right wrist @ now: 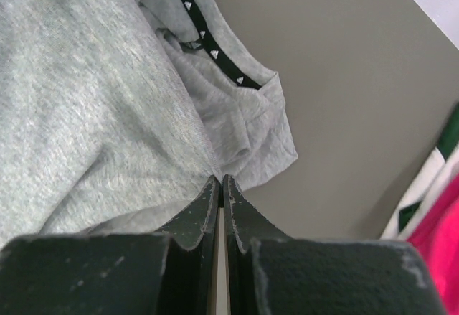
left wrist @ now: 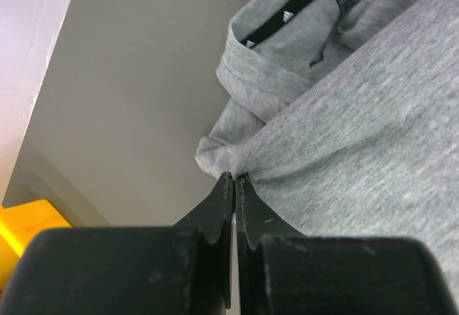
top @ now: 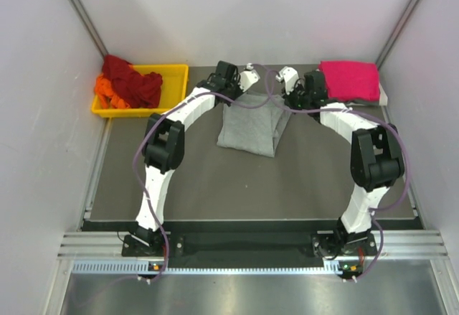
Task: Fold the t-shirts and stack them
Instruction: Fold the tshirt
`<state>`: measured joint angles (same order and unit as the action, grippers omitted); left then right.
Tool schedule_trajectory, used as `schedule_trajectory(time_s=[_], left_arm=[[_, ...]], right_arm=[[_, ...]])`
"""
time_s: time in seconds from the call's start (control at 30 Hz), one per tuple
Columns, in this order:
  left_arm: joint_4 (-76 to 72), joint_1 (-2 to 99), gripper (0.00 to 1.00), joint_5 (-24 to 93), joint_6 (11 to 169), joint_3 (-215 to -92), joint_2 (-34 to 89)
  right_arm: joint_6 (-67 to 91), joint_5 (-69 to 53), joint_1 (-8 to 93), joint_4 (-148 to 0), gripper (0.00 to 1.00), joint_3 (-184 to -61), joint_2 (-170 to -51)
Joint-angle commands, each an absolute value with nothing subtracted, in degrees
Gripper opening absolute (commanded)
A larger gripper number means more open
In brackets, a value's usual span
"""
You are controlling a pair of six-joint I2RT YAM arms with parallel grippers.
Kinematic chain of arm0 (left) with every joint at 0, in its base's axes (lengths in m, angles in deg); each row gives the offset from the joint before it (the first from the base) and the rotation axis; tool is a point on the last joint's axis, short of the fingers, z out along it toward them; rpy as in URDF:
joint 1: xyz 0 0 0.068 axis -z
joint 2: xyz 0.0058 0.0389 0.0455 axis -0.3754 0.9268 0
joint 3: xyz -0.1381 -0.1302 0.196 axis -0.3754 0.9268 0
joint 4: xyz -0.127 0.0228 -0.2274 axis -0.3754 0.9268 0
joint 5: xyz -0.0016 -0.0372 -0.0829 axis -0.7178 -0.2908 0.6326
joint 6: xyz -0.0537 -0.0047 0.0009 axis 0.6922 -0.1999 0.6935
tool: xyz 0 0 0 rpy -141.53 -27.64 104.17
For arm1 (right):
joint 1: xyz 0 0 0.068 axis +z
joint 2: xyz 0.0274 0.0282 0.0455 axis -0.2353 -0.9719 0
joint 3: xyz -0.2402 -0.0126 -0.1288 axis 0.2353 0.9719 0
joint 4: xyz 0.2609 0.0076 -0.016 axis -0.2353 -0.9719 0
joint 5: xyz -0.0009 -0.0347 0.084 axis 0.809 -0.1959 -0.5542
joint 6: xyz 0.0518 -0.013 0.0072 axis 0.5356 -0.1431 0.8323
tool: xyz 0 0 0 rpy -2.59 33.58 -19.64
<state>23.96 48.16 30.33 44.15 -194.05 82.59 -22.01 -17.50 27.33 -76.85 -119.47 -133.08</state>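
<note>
You are folding the grey t-shirt (top: 247, 125), which is lying mid-way across the table (top: 215, 179). Your left gripper (left wrist: 234, 179) and right gripper (right wrist: 220, 180) are pinching its far edge, jaws fully closed on the cloth. The next move is probably asking you to let go of both corners.

Soft, even light comes from overhead, so the pale walls (top: 251, 13) look bright and the bench (top: 215, 186) carries only faint shadows beneath the arms (top: 161, 150). Up close, the dark fingers (left wrist: 219, 214) blur slightly; the weave of the grey t-shirt (left wrist: 358, 150) is crisp.

Right claw (right wrist: 219, 181) tight on grey t-shirt (right wrist: 86, 100)
</note>
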Motion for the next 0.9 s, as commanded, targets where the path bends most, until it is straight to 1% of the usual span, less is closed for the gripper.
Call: schedule_trajectory(time_s=[0.0,0.2,0.23,0.27,0.33,0.37,0.4,0.43,0.47,0.5,0.53,0.63,0.67,0.7,0.73,0.83,0.87], left_arm=[[17.0,47.5,0.0,28.9,45.2,-197.3,83.1],[13.5,47.5,0.0,28.0,45.5,-198.2,86.1],[13.2,47.5,0.01,28.0,45.7,-198.2,86.7],[12.9,47.5,0.15,28.0,45.9,-198.3,87.0],[12.9,47.5,0.4,27.7,47.1,-199.0,87.7],[13.2,47.5,0.59,27.6,47.6,-199.3,87.7],[13.9,47.5,0.62,27.4,48.3,-200.5,87.6],[15.4,47.5,0.64,27.2,49.5,-201.0,86.9],[16.1,47.5,0.66,27.0,50.0,-201.2,86.2],[16.6,47.5,0.75,27.0,50.5,-201.0,85.2],[17.3,47.4,0.75,27.0,51.5,-200.7,83.0],[22.4,46.5,0.75,28.3,56.1,-197.5,76.9],[24.9,45.6,0.74,32.5,57.6,-195.8,75.0],[26.3,45.1,0.72,34.9,58.7,-191.4,73.3],[26.8,44.4,0.66,37.0,60.5,-188.5,69.4],[26.2,44.3,0.57,44.9,61.4,-174.9,62.1],[25.4,44.3,0.57,46.5,61.7,-171.6,60.7]], right_arm=[[-20.3,-19.2,26.2,-76.2,0.0,-123.9,-135.7],[-14.6,-17.8,25.0,-74.3,0.01,-126.9,-140.2],[-13.8,-17.8,24.8,-72.5,0.05,-126.8,-140.7],[-12.5,-17.7,24.6,-71.0,0.09,-126.8,-141.1],[-11.2,-17.4,24.3,-70.1,0.22,-127.3,-141.8],[-9.8,-17.2,24.3,-70.0,0.25,-127.5,-141.7],[-8.6,-15.6,24.3,-70.0,0.28,-127.7,-141.4],[-5.1,-14.3,24.3,-69.0,0.37,-127.4,-140.0],[-3.4,-13.3,24.2,-68.6,0.4,-126.8,-138.8],[-1.3,-11.7,24.0,-68.3,0.41,-125.3,-137.5],[0.8,-11.0,24.0,-68.0,0.45,-124.2,-134.2],[12.3,-12.3,23.9,-69.2,0.5,-119.5,-128.5],[18.7,-13.0,23.8,-73.0,0.5,-118.8,-127.8],[21.3,-15.4,23.5,-75.6,0.51,-117.6,-127.3],[23.5,-16.9,23.3,-77.1,0.52,-116.5,-126.5],[30.6,-22.5,23.4,-72.3,0.54,-107.5,-123.4],[33.2,-23.6,23.5,-68.6,0.54,-105.1,-122.4]])
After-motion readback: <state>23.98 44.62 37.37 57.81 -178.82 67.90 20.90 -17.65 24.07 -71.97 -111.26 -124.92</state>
